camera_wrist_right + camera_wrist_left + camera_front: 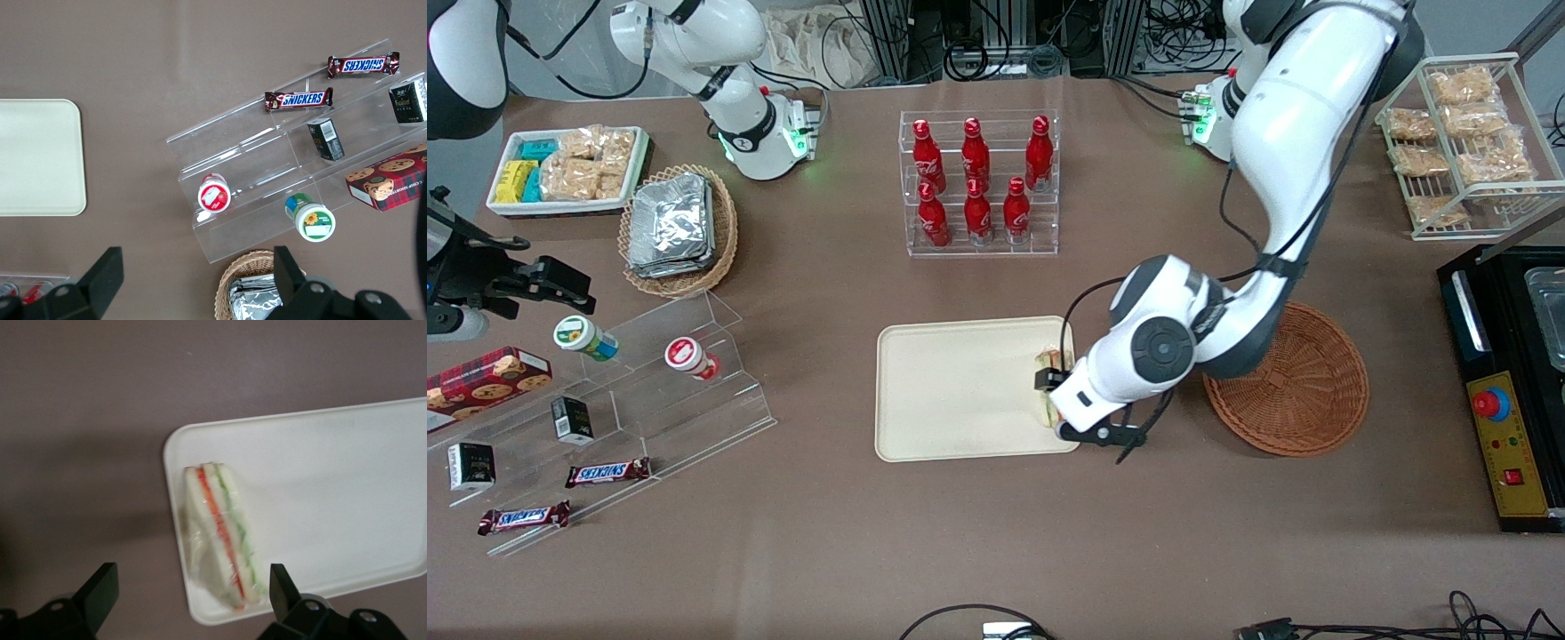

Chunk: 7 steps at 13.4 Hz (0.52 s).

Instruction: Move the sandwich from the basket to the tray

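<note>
The wrapped sandwich (220, 533), white bread with a red-orange and a green layer, stands on edge on the cream tray (333, 487) close to the middle of one short side. My left gripper (189, 580) hovers over it, open, with one finger over the brown table and the other over the tray, neither touching the wrap. In the front view the gripper (1054, 396) covers most of the sandwich (1053, 359) at the end of the tray (960, 391) nearest the reddish-brown basket (1298, 391). Nothing lies in the basket.
A clear rack of red bottles (980, 182) stands farther from the front camera than the tray. A black control box (1507, 382) and a wire rack of snack packets (1463, 133) sit at the working arm's end. An acrylic step stand (649, 382) and a tan foil-filled basket (679, 227) lie toward the parked arm's end.
</note>
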Each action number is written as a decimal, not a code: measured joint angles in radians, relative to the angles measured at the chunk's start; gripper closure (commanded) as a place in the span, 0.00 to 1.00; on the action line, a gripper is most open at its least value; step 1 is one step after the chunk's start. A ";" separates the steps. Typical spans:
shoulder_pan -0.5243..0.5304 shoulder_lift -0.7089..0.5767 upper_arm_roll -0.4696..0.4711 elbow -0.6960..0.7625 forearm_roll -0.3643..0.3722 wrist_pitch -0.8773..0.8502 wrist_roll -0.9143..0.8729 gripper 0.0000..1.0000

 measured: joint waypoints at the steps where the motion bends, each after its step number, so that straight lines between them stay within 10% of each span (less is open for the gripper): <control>1: 0.026 -0.043 0.001 0.003 0.001 -0.066 0.000 0.00; 7: 0.191 -0.271 0.007 0.004 0.003 -0.383 0.004 0.00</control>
